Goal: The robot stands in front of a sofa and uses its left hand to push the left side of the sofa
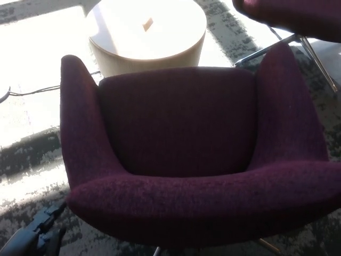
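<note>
A dark purple sofa chair (181, 128) fills the middle of the head view, its seat facing away from me and its curved back nearest me. My left hand (37, 234) shows at the bottom left, low beside the left end of the chair's back. Its black fingers (53, 210) are spread and hold nothing; the upper fingertip lies just short of the fabric, and I cannot tell whether it touches. My right hand does not show.
A round beige table (146, 37) stands just beyond the chair. A second purple chair (298, 13) on thin metal legs (317, 58) is at the top right. A cable (32, 90) runs over the patterned carpet on the left.
</note>
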Robot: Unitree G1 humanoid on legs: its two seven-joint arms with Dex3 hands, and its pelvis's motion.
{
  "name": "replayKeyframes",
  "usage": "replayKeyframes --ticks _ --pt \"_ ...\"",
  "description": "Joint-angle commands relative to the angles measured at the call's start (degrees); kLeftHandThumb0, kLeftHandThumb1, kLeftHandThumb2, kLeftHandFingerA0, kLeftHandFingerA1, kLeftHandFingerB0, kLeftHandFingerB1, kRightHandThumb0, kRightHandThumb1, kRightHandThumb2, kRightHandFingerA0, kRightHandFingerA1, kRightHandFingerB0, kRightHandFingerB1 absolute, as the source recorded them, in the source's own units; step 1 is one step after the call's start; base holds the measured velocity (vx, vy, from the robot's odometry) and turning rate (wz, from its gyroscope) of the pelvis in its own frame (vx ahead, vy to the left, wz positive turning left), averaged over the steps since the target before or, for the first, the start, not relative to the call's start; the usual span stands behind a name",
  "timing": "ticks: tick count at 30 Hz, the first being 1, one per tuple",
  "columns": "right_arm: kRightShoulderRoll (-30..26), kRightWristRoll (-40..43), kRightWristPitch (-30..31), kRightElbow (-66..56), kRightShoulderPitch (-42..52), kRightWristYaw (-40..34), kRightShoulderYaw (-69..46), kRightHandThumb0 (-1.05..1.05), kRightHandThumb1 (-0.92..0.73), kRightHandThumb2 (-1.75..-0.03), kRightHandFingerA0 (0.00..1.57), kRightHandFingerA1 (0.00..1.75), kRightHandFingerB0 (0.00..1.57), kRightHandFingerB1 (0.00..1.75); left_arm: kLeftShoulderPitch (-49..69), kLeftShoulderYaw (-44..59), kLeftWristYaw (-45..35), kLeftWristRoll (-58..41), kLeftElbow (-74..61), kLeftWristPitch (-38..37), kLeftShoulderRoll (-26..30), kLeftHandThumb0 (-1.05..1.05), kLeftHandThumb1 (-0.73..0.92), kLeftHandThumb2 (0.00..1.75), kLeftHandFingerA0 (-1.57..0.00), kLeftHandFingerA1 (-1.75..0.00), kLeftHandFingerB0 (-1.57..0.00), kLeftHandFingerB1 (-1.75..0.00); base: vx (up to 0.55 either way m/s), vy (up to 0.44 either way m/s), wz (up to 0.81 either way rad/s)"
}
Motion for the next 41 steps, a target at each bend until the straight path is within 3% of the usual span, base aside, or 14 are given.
replayKeyframes --ticks 1,4,9,10,11,12,13,18,19,20,21,25,27,41 --pt "-0.55 -0.34 -0.27 0.21 0.81 -0.25 0.46 -0.62 -0.66 -1.02 0.38 0.56 0.22 0.46 1.47 0.79 -1.6 -0.22 2.55 -2.3 1.15 -0.77 0.75 1.19 -0.01 -0.34 0.0 -0.27 0.0 0.0 0.0" --pt "-0.29 -0.41 0.4 0.26 0.86 -0.76 0.64 -0.65 -0.66 -1.02 0.38 0.55 0.23 0.46 2.49 2.62 -3.05 -2.8 4.45 -1.8 -0.13 -0.76 0.75 1.18 0.0 -0.34 0.0 -0.26 0.0 0.0 0.0" --pt "-0.06 0.66 -0.04 0.37 1.63 0.29 0.09 -0.59 -0.62 -1.01 0.39 0.57 0.22 0.47 4.12 3.18 -2.95 -1.89 8.16 -4.33 -0.99 -0.91 0.84 1.22 -0.06 -0.29 -0.06 -0.18 0.0 0.0 0.0" --pt "-0.13 0.72 -0.12 0.38 1.89 0.38 0.03 -0.6 -0.63 -1.01 0.38 0.57 0.22 0.47 4.96 3.52 -2.13 -1.68 9.71 -5.03 -1.39 -0.75 0.76 1.19 0.0 -0.34 0.0 -0.28 0.0 0.0 0.0" --pt "-0.23 0.8 -0.22 0.4 2.21 0.49 -0.04 -0.6 -0.63 -1.01 0.38 0.57 0.22 0.47 6.07 3.88 -1.08 -1.45 11.51 -5.8 -1.87 -0.75 0.76 1.19 0.0 -0.34 0.0 -0.28 0.0 0.0 0.0" --pt "-0.12 1.4 -0.18 0.44 2.42 1.17 -0.45 -0.58 -0.62 -1.0 0.38 0.57 0.22 0.47 6.66 4.55 -1.4 -1.83 13.38 -6.46 -2.11 -0.93 0.85 1.21 -0.05 -0.23 -0.05 -0.16 0.0 0.0 0.0" --pt "-0.31 1.22 -0.21 0.46 2.5 0.88 -0.42 -0.57 -0.62 -1.0 0.39 0.57 0.23 0.47 6.88 4.77 -1.07 -1.71 14.31 -6.8 -2.3 -0.96 0.86 1.22 -0.04 -0.2 -0.03 -0.14 0.0 0.0 0.0" --pt "-0.33 1.1 -0.32 0.43 2.68 0.9 -0.76 -0.57 -0.62 -1.0 0.39 0.57 0.23 0.47 6.79 5.46 -0.71 -1.17 16.83 -8.61 -2.49 -0.95 0.86 1.22 -0.02 -0.2 -0.02 -0.14 0.0 0.0 0.0" --pt "-0.67 0.49 0.02 0.56 2.81 0.41 -0.41 -0.62 -0.77 -0.65 0.44 0.4 0.34 0.35 7.54 6.49 -0.73 -2.19 18.36 -8.64 -3.62 -0.93 0.88 1.24 0.0 -0.17 0.0 -0.12 0.0 0.0 0.0" --pt "-0.87 0.0 -0.24 0.85 3.05 0.16 -0.12 -0.6 -0.64 -1.01 0.38 0.56 0.22 0.47 8.33 7.02 -0.47 -2.45 19.69 -8.75 -4.58 -0.94 0.9 1.25 0.0 -0.15 0.0 -0.1 0.0 0.0 0.0" --pt "-0.86 -0.08 -0.4 1.02 3.21 0.22 -0.04 -0.64 -0.8 -0.64 0.46 0.41 0.36 0.35 8.7 7.09 -0.21 -2.16 20.2 -8.93 -4.84 -0.94 0.9 1.25 0.0 -0.16 0.0 -0.1 0.0 0.0 0.0" --pt "-0.82 -0.06 -0.44 1.2 3.3 0.31 0.02 -0.64 -0.8 -0.64 0.46 0.41 0.36 0.35 8.73 7.35 -0.02 -1.72 21.18 -9.63 -4.96 -0.94 0.9 1.25 0.0 -0.16 0.0 -0.1 0.0 0.0 0.0" --pt "-0.5 -0.04 0.15 0.98 3.11 -0.39 -0.02 -0.67 -0.72 -0.69 0.56 0.46 0.35 0.37 9.06 7.79 0.39 -2.07 21.17 -9.83 -5.58 -0.92 0.9 1.25 0.0 -0.18 0.0 -0.1 0.0 0.0 0.0" --pt "-0.48 -0.9 0.26 1.57 3.91 -2.36 1.06 -0.63 -0.8 -0.64 0.47 0.39 0.4 0.35 10.22 11.72 -3.43 -4.66 22.22 -10.33 -6.2 -0.92 0.9 1.23 0.0 -0.18 0.0 -0.12 0.0 0.0 0.0"
